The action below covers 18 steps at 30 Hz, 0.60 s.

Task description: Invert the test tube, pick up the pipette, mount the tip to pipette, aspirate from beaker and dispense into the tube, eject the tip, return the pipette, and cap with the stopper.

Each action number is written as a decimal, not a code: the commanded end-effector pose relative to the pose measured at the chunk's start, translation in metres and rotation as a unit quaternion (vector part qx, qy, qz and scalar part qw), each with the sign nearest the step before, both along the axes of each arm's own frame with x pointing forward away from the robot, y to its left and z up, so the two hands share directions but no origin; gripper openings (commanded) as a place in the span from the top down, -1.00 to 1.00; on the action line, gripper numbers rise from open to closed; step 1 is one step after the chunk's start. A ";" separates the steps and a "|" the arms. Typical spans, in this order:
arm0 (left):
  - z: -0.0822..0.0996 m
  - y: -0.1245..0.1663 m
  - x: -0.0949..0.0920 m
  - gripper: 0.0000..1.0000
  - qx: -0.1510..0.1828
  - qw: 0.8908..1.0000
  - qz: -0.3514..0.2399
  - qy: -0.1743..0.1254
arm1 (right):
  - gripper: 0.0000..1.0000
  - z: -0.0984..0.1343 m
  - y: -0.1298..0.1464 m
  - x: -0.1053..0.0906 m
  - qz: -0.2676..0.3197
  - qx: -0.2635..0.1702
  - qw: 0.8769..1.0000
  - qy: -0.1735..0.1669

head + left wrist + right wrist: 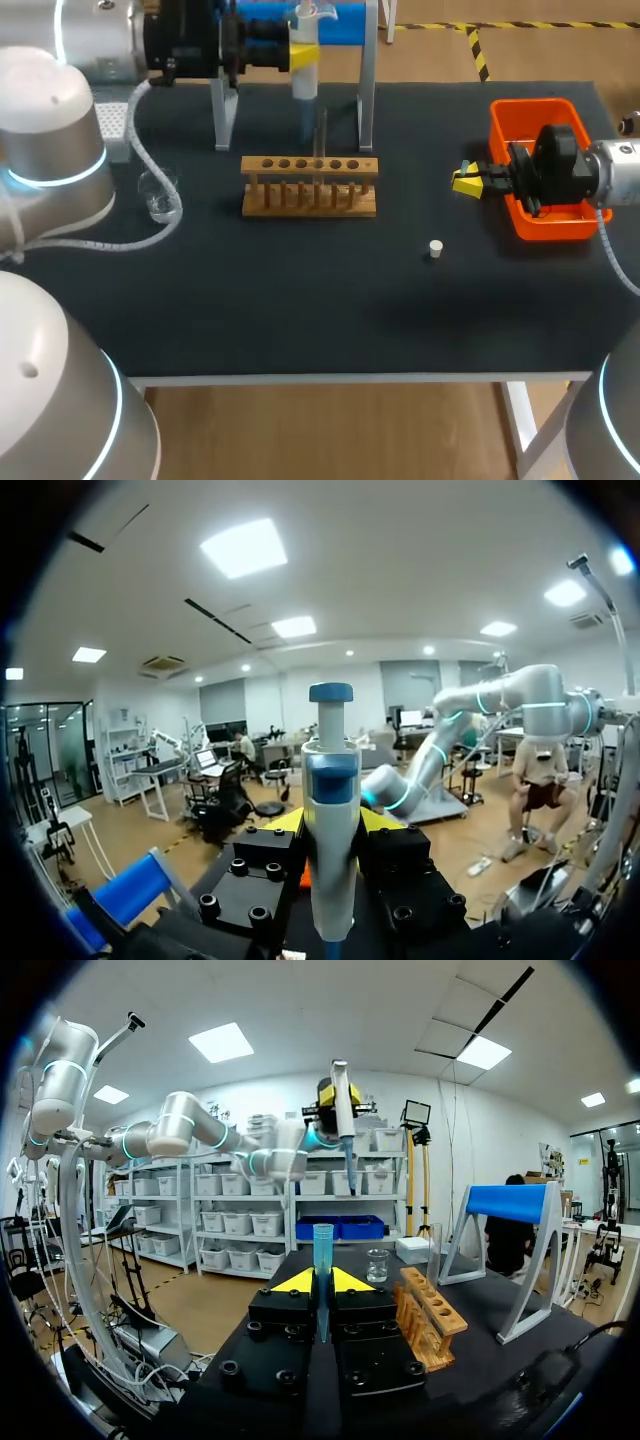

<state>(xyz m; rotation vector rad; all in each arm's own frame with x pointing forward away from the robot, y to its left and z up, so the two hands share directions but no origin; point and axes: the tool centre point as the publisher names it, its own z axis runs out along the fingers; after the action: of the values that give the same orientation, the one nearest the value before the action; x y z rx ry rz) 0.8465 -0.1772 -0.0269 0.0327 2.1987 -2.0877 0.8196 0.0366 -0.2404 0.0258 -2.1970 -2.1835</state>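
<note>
My left gripper (304,55) is shut on the white and blue pipette (305,75), holding it upright above the table's back, just behind the wooden rack (310,186). In the left wrist view the pipette (331,810) stands between the yellow fingertips (378,821). A clear test tube (321,135) stands upright in the rack. My right gripper (467,181) hovers right of the rack, shut on a blue pipette tip (322,1255) that sticks up between its fingers. The glass beaker (158,195) sits at the left. The white stopper (435,248) lies on the mat.
An orange bin (522,112) sits at the right, under my right wrist. The pipette stand (366,100), metal legs with a blue bar, is at the back behind the rack. From the right wrist, the rack (430,1315) and beaker (377,1265) lie ahead.
</note>
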 end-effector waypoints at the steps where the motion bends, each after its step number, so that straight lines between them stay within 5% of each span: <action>1: 0.005 -0.011 0.009 1.00 -0.001 1.000 -0.006 -0.002 | 1.00 0.000 -0.001 0.000 0.001 0.000 1.000 0.000; 18: 0.013 -0.032 0.020 1.00 -0.002 1.000 -0.021 0.007 | 1.00 0.000 -0.001 0.000 0.001 0.000 1.000 0.000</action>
<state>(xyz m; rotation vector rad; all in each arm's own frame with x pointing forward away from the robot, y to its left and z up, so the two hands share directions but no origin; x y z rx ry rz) 0.8616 -0.2042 -0.0142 0.0624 2.2188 -2.1178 0.8196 0.0366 -0.2404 0.0258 -2.1970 -2.1835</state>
